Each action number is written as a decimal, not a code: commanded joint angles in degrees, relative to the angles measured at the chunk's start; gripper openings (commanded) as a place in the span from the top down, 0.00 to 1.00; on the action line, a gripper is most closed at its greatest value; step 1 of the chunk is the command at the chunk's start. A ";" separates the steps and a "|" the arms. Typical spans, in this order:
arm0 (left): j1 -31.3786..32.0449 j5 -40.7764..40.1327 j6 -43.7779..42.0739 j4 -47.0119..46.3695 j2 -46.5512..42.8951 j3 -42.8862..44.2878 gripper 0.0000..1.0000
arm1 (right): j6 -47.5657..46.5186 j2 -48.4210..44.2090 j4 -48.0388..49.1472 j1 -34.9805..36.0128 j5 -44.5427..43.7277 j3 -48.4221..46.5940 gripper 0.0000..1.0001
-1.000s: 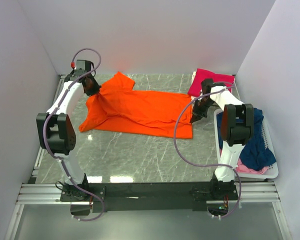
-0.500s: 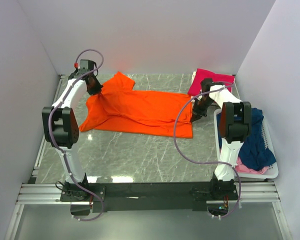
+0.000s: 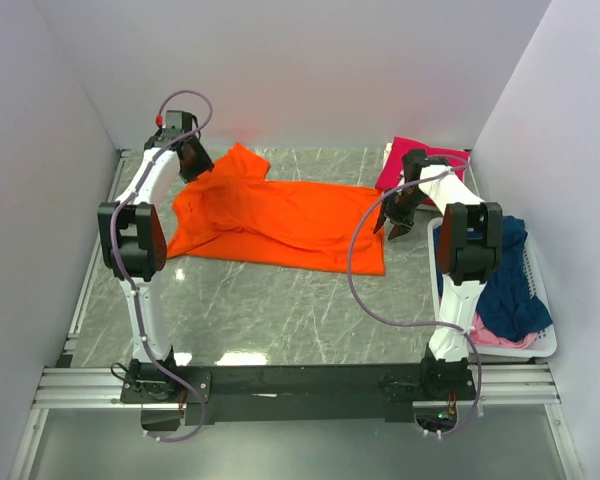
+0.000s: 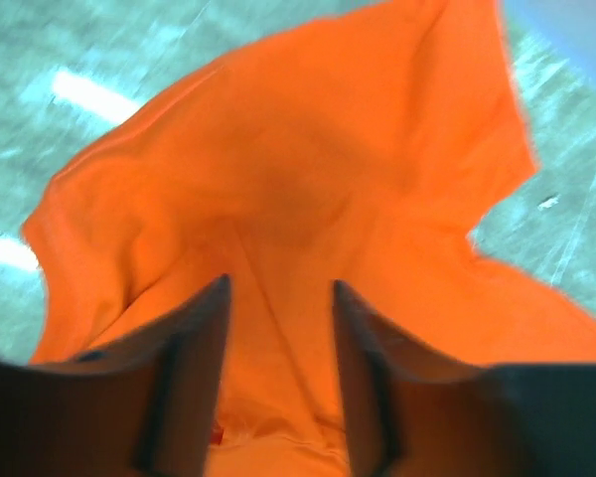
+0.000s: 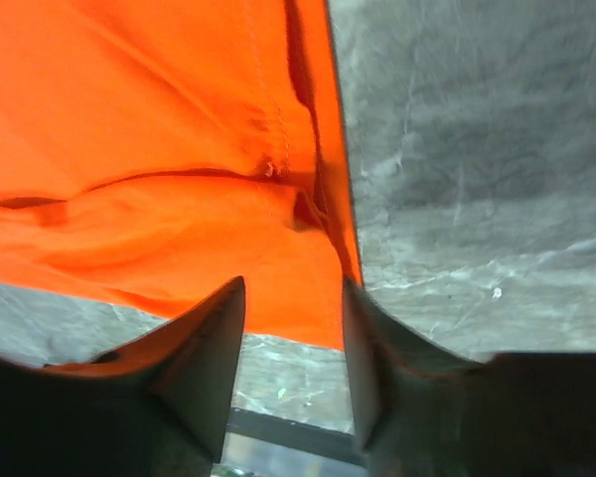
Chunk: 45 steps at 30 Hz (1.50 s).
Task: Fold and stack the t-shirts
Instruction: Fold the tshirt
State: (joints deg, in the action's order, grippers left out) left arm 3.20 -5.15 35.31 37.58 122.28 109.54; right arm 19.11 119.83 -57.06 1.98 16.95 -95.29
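Observation:
The bright orange t-shirt (image 3: 280, 215) lies spread flat across the far half of the marble table (image 3: 280, 310), its sleeves toward the left. My left gripper (image 3: 193, 165) hovers over the shirt's far-left sleeve end, open; in the left wrist view its gripper (image 4: 278, 298) shows orange cloth (image 4: 308, 149) below, none pinched. My right gripper (image 3: 390, 225) stands open just off the shirt's right hem; in the right wrist view the gripper (image 5: 293, 293) frames the hem corner (image 5: 129, 119) with bare table beneath. A magenta-pink t-shirt (image 3: 410, 160) lies at the far right.
A white basket (image 3: 545, 345) at the right edge holds a navy blue tee (image 3: 510, 280) and a pale pink one (image 3: 495, 337). White walls close in on three sides. A black rail (image 3: 300, 380) runs along the near edge.
Both grippers have opened and let go of the orange shirt. The left arm has moved toward the far wall, and the shirt's left end has settled on the table.

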 commanded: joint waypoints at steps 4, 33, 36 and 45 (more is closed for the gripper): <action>0.14 1.72 0.90 -0.85 1.03 8.24 0.31 | -1.27 -4.07 -0.42 -0.40 -1.13 -0.35 0.43; -8.74 0.75 -2.70 -3.75 -34.56 -40.62 0.24 | 0.40 -13.49 9.77 1.80 0.89 25.50 0.51; -9.18 0.31 -3.49 -3.57 -36.05 -42.65 0.26 | 0.31 -12.43 9.95 1.89 0.98 25.06 0.55; -11.20 0.22 -5.34 -4.18 -37.64 -48.62 0.33 | 0.31 -12.16 10.39 1.98 0.80 25.76 0.67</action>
State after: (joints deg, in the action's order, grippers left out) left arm -7.35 -4.45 31.81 34.61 86.15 63.02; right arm 19.40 107.57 -47.77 3.62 18.04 -69.73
